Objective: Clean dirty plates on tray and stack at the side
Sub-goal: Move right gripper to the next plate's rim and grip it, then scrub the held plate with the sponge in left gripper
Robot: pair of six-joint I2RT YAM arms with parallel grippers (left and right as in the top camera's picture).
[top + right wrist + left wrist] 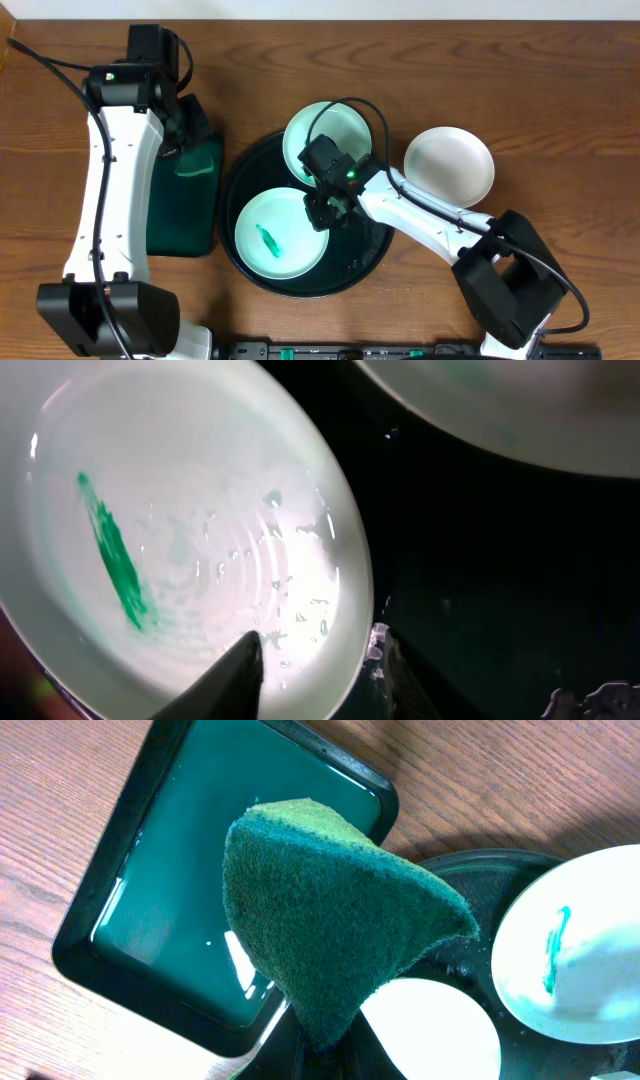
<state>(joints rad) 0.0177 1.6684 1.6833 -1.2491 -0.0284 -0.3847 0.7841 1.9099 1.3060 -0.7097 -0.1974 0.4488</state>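
Wood-grain table (560, 80) carries everything, and we place the rest by the round black tray (370, 265) at its middle.

On the half of that tray nearest the arm bases lies a smeared plate (285, 215), pale mint, flat, with a short teal smear (270, 241) near its centre and beads of water around it. The right gripper (320, 660) has its jaws spread across the rim on the plate's right-hand side: one of its fingers (243, 672) sits over the inside of the plate and the other is outside, over the tray floor. We see a gap on both sides of the rim, so we judge it is placed to pin or lift the plate but is not gripping it.

At the tray's far edge rests the second mint plate (340, 135), partly overhanging the rim. We can see a teal smear on it.

Off the tray, on its far right, the white plate (450, 165) lies alone on the wood. We read that spot as the start of the side stack.

Beside the tray on the left lies the green tray (175, 220), rectangular and filled with shallow water. Over its far end, the left gripper (320, 1055) pinches a folded green sponge (330, 930) at its lower tip. We take it the sponge hangs there to be wet or to drip, ready to cross to the smear once the plate is held steady.
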